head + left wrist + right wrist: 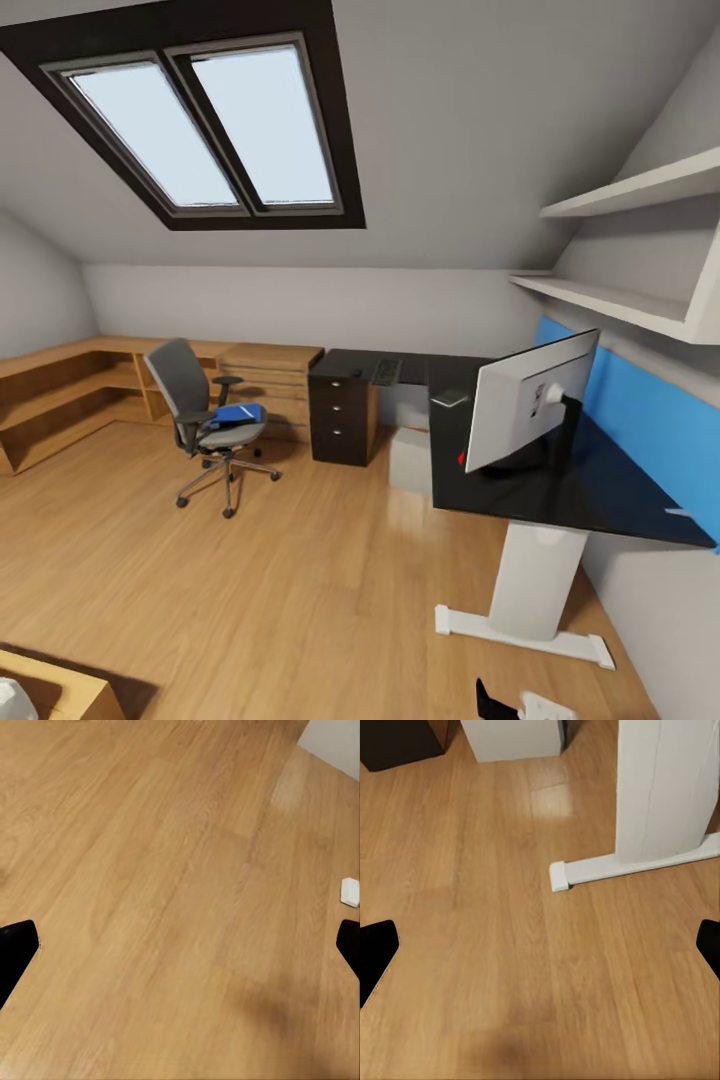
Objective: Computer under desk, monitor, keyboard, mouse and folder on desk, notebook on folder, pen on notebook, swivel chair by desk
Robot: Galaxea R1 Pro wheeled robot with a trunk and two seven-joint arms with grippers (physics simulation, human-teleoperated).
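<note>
The blue folder (238, 413) lies flat on the seat of the swivel chair (205, 420), left of centre in the head view, its long axis running roughly left-right; it awaits transfer. The monitor (530, 400) stands on the tabletop (600, 495) at centre right, its rear face toward the camera. The keyboard (386, 371) lies further back, long axis pointing away from the camera. The computer (410, 458) sits under the desk. Both wrist views face bare floor (172, 907); left gripper (180, 945) and right gripper (540, 945) jaws stand apart, holding nothing.
</note>
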